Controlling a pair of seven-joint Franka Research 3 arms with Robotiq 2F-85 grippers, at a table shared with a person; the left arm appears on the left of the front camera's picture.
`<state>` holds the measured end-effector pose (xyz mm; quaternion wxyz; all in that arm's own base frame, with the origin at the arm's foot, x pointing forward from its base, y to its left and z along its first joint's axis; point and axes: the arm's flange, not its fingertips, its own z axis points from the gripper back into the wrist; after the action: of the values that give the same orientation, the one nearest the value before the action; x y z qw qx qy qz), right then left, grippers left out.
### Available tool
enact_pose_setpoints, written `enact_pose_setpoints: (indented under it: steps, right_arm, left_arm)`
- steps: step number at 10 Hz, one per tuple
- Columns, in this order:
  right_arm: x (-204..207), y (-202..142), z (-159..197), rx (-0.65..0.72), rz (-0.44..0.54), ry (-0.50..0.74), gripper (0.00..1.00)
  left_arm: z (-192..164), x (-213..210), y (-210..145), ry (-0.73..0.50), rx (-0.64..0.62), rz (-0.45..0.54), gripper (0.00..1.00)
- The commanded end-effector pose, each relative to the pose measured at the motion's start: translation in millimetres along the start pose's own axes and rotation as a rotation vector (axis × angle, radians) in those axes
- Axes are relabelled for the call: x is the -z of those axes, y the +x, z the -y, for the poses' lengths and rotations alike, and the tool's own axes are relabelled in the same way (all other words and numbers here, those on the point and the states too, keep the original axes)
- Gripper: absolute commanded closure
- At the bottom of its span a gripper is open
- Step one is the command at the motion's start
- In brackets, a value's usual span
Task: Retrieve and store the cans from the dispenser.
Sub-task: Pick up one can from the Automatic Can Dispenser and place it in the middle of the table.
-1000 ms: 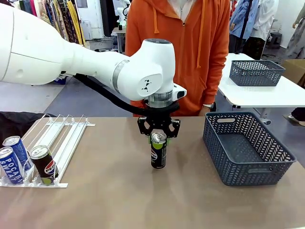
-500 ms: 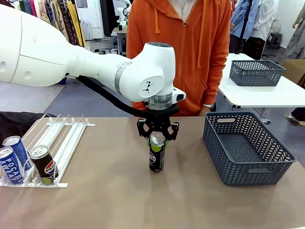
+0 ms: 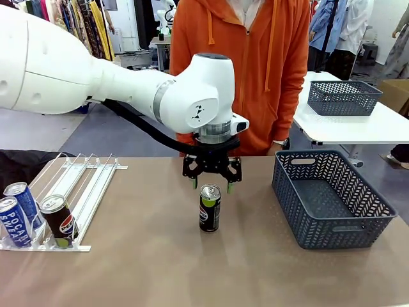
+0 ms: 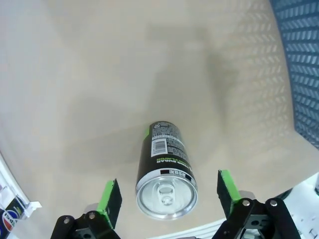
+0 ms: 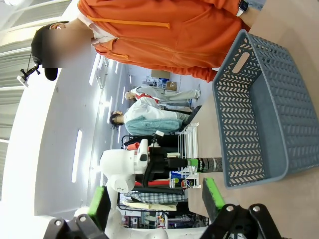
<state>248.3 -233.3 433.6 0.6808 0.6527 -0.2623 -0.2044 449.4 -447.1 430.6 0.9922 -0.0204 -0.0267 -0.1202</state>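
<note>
Right now the black can with a green band (image 3: 209, 208) stands upright on the bench (image 3: 147, 268), about midway between the left and right edges and somewhat nearer the far edge than the near one. Its silver top faces up, and the pull tab is plain in the left wrist view. The left end effector (image 3: 211, 186) hangs straight above it with its jaws spread wide. Its green pads (image 4: 108, 199) sit one on each side of the can's rim, and bare bench shows in the gap on both sides, so neither pad touches the metal and nothing is gripped.

Toward the left edge lies the dispenser (image 3: 86, 182), its sloped lanes running down toward the near-left corner. Three more cans rest at its low end: two blue cans (image 3: 14, 224) one behind the other on the left and a black can (image 3: 59, 220) just beside them.

Toward the right edge stands a dark grey basket (image 3: 332, 198), well apart from the upright can. A person in an orange hooded top (image 3: 255, 77) stands at the far edge, behind the left arm.

The right end effector (image 5: 155, 196) has its green pads apart with nothing between them, and the basket lies beyond it.
</note>
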Motion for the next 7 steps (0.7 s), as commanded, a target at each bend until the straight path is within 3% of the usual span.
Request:
enact_pose_setpoints:
  steps: [1, 4, 5, 6, 7]
  right_arm:
    - [0, 2, -4, -0.003, 0.008, 0.018, 0.0]
    - [0, 2, -4, -0.003, 0.008, 0.018, 0.0]
    - [0, 2, -4, -0.003, 0.008, 0.018, 0.0]
    - [0, 2, -4, -0.003, 0.008, 0.018, 0.0]
    - [0, 2, -4, -0.003, 0.008, 0.018, 0.0]
  left_arm:
    - [-22, -46, -13, -0.042, -0.024, 0.065, 0.0]
    - [-106, -169, -65, -0.134, -0.058, 0.13, 0.0]
    - [-178, -208, -81, -0.209, -0.15, 0.132, 0.0]
    - [-249, -231, -96, -0.386, -0.154, 0.057, 0.0]
    - [-317, -243, -118, -0.581, -0.235, 0.103, 0.0]
